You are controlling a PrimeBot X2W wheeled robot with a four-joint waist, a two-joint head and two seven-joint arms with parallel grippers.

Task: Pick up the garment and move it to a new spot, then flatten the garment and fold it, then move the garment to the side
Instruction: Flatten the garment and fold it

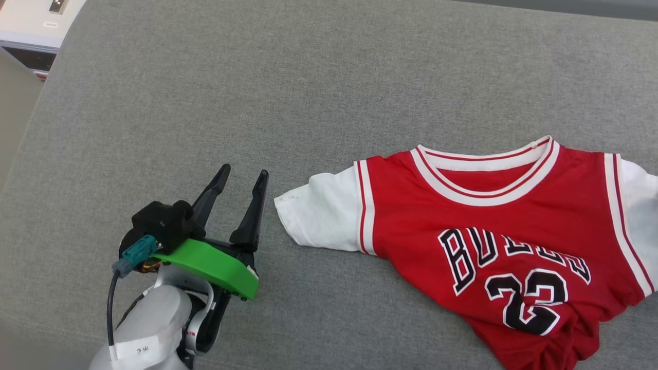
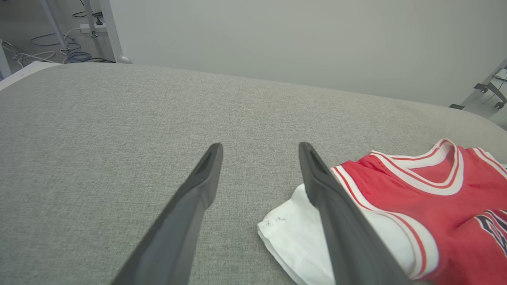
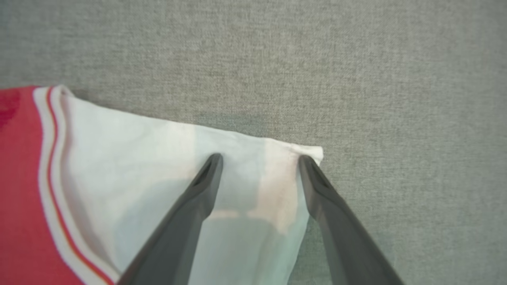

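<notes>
Garment (image 1: 411,205) lying face-up on the right of the grey bench (image 1: 231,77), collar far, crumpled hem near; long axis runs near to far, sleeves out left and right. Left claw (image 1: 244,170), wide open and empty, just left of the left-hand sleeve. Right claw (image 3: 260,157), wide open and gripping nothing, over the right-hand sleeve.

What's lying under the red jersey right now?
The red jersey shirt with white sleeves lies directly on the grey woven fabric surface. Anything beneath its body or bunched hem is covered.
</notes>
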